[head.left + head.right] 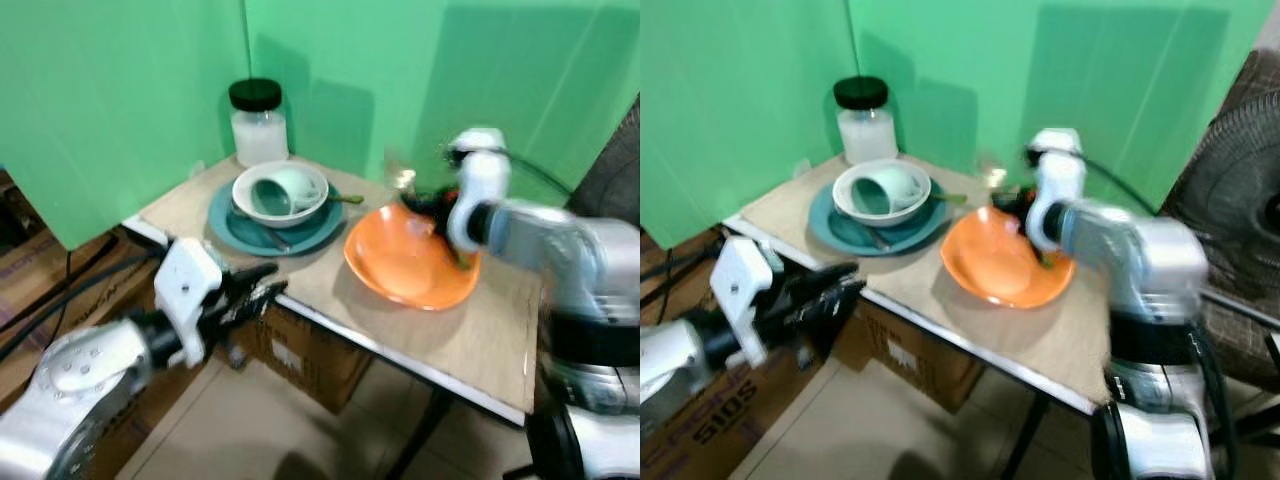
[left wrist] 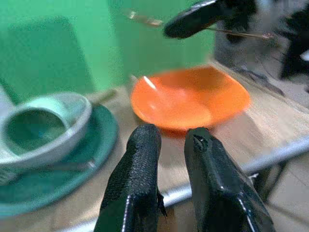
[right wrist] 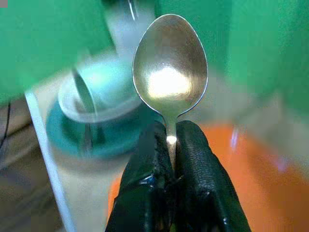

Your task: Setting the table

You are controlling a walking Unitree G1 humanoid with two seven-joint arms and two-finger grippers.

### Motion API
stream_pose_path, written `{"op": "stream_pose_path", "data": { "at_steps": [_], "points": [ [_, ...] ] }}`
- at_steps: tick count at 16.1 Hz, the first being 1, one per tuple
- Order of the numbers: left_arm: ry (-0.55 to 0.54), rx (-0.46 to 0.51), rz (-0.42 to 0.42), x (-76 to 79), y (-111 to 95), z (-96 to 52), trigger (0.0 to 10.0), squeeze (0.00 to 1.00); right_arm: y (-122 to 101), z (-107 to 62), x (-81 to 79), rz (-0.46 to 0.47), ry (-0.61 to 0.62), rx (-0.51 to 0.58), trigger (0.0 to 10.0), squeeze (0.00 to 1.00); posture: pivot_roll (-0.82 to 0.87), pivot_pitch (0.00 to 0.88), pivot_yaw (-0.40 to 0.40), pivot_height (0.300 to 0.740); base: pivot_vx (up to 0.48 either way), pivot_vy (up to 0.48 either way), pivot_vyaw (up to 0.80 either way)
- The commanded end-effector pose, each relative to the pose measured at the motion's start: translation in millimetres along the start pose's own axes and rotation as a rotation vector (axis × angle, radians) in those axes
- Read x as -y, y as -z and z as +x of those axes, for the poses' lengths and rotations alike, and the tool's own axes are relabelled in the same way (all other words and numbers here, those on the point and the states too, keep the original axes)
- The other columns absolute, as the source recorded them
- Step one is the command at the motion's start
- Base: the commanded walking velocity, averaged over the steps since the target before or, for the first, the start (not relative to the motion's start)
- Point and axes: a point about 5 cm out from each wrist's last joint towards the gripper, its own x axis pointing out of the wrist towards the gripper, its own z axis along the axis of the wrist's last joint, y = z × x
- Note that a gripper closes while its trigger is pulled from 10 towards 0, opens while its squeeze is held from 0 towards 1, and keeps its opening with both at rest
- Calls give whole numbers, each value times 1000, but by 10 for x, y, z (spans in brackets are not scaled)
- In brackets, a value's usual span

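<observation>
My right gripper (image 3: 169, 133) is shut on the handle of a metal spoon (image 3: 170, 72), bowl end pointing away from the wrist. It holds the spoon (image 1: 403, 178) above the far rim of an orange bowl (image 1: 410, 262) on the wooden table (image 1: 480, 330). Left of the bowl is a teal plate (image 1: 225, 225) carrying a white bowl (image 1: 245, 195) with a mint cup (image 1: 290, 188) lying on its side inside. My left gripper (image 1: 270, 282) hovers just off the table's front edge, fingers close together and holding nothing, pointing toward the orange bowl (image 2: 190, 99).
A jar with a black lid (image 1: 258, 125) stands at the table's back corner against green screens. A dark utensil (image 1: 265, 235) lies on the teal plate. Cardboard boxes (image 1: 310, 350) sit under the table, and a fan (image 1: 1230, 170) stands at the right.
</observation>
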Motion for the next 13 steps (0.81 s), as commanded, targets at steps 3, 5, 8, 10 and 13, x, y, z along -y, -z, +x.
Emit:
{"op": "stream_pose_path", "data": {
  "at_steps": [3, 5, 8, 10, 13],
  "points": [
    [-185, 91, 8, 4, -124, 229, 10000, 0, -50, -385, -170, -1, 27, 272, 10000, 0, -96, 0, 18, 740, 0, 0, 0],
    [-275, 116, 4, 8, -115, 343, 10000, 0, -24, -510, -255, -46, 62, 365, 10000, 0, -110, 0, 24, 740, 0, 0, 0],
    [-481, 24, 2, -51, 18, 435, 10000, 0, 155, -547, -376, -85, 99, 391, 10000, 0, -113, 12, 27, 740, 0, 0, -454],
    [-533, 27, -4, -69, 18, 393, 10000, 0, 212, -533, -359, -54, 133, 406, 10000, 0, -103, 17, 17, 740, 0, 0, -800],
    [-554, 21, 25, -64, 16, 300, 10000, 0, 344, -517, -313, -67, 173, 371, 10000, 0, -87, 20, 5, 740, 0, 0, -800]
  ]
}}
